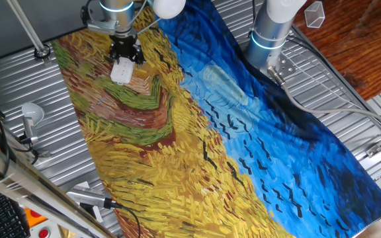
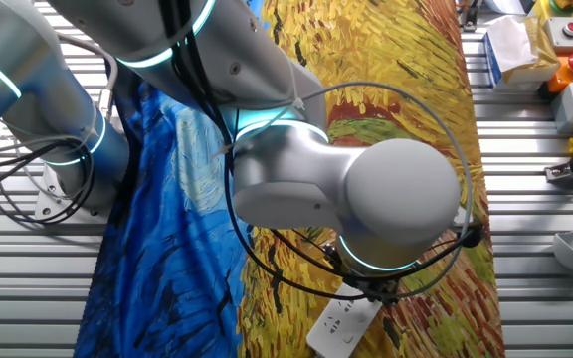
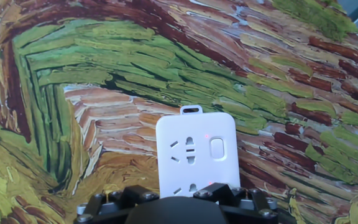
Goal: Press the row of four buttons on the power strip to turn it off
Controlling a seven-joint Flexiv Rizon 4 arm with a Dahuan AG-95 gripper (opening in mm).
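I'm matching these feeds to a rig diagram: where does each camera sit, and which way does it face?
One fixed view: high, off the table's side, looking down the painted cloth; arm and gripper at the far end, over the power strip.
The other fixed view: overhead behind the arm; elbow fills the frame.
Hand view: on the wrist, facing down; jaws' base shows.
All share the strip.
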